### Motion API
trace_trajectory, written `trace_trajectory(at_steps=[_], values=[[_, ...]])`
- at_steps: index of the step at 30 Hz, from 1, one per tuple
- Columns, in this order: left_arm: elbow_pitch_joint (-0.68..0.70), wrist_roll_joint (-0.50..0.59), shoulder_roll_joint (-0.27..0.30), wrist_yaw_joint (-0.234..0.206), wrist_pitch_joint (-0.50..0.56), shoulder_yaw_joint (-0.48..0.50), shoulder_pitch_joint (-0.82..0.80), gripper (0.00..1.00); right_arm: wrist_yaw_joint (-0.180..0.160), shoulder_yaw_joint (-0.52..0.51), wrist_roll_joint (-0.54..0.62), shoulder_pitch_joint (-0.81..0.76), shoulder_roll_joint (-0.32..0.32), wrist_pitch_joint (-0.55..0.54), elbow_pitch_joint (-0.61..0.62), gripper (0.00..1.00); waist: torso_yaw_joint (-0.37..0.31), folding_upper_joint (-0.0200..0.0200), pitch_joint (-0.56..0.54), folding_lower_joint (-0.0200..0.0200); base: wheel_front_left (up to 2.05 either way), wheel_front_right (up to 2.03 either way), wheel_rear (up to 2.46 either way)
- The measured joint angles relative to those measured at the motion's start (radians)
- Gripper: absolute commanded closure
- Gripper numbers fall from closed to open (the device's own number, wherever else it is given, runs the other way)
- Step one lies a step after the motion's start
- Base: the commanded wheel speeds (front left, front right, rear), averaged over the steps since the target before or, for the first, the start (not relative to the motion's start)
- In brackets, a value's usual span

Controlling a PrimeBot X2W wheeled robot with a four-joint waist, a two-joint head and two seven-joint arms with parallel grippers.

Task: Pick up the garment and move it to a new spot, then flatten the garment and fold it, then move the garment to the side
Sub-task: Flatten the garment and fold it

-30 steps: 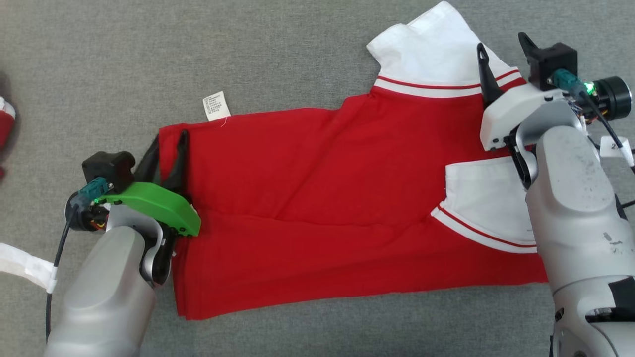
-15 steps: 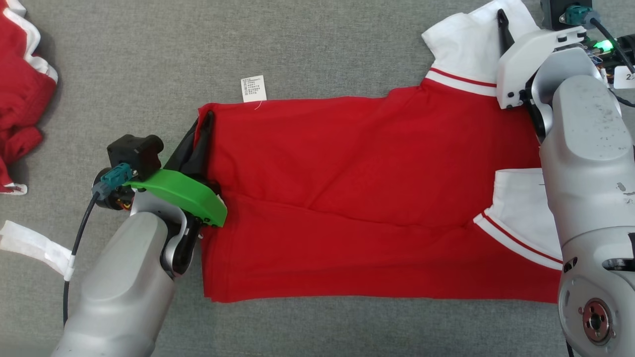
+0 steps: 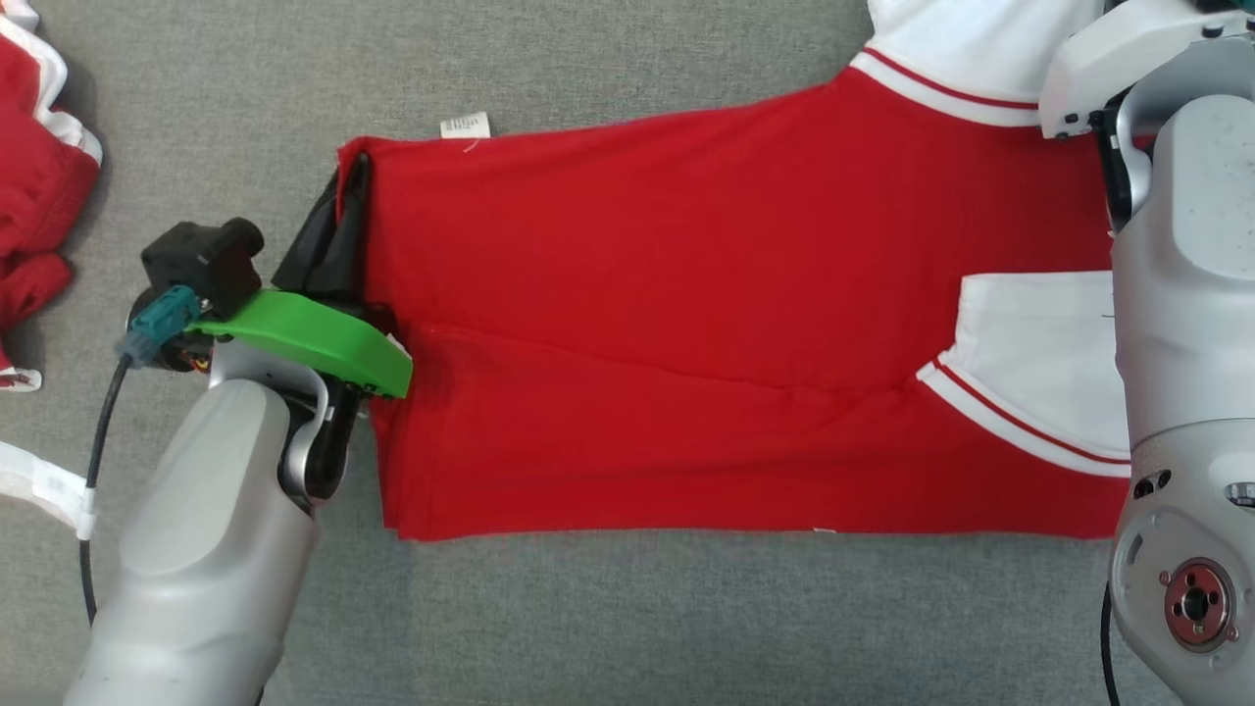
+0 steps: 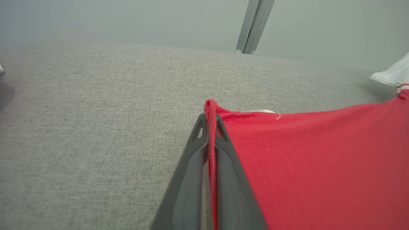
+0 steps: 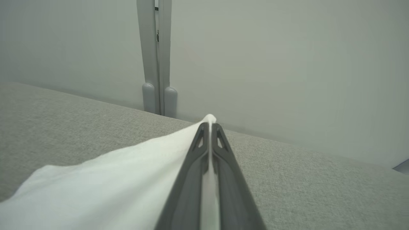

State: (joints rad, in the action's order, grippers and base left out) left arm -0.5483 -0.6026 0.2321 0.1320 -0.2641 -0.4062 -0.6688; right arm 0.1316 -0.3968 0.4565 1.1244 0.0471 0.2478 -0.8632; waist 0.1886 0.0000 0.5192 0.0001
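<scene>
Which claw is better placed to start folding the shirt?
Probably left: left claw pinches the hem corner of the red shirt; right claw holds only a white sleeve tip.

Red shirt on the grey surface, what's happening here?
The robot has a red and white shirt spread on the grey surface. Its left gripper is shut on the red hem corner, its right gripper on a white sleeve edge at the opposite end. The shirt lies mostly flat between them. Another red garment sits bunched off to the left.
</scene>
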Motion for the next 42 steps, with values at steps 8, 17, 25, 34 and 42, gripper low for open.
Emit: trace_trajectory(at_steps=[8,17,25,34,42], values=[[0.029,0.073,-0.001,0.0,0.0,0.102,0.017,1.0,0.0,0.098,-0.2,-0.062,0.001,0.014,0.126,1.0,-0.046,0.0,-0.04,0.0,0.0,0.0,0.0],[0.013,0.135,-0.004,0.0,0.0,0.173,0.142,1.0,0.0,0.184,-0.452,-0.348,0.0,0.014,0.303,1.0,-0.106,0.0,-0.119,0.0,0.0,0.0,0.0],[-0.003,0.175,-0.026,0.0,0.0,0.2,0.261,1.0,0.0,0.235,-0.592,-0.608,0.001,0.014,0.381,1.0,-0.153,0.0,-0.191,-0.0001,0.0,0.0,0.0],[-0.006,0.207,-0.068,0.0,0.0,0.275,0.392,0.0,0.0,0.251,-0.65,-0.724,0.0,0.014,0.357,0.0,-0.176,0.0,-0.237,-0.0001,0.0,0.0,0.0],[0.056,0.288,-0.136,0.0,0.0,0.358,0.542,0.0,0.0,0.215,-0.654,-0.79,0.002,0.014,0.343,0.0,-0.163,0.0,-0.291,-0.0001,0.0,0.0,0.0]])
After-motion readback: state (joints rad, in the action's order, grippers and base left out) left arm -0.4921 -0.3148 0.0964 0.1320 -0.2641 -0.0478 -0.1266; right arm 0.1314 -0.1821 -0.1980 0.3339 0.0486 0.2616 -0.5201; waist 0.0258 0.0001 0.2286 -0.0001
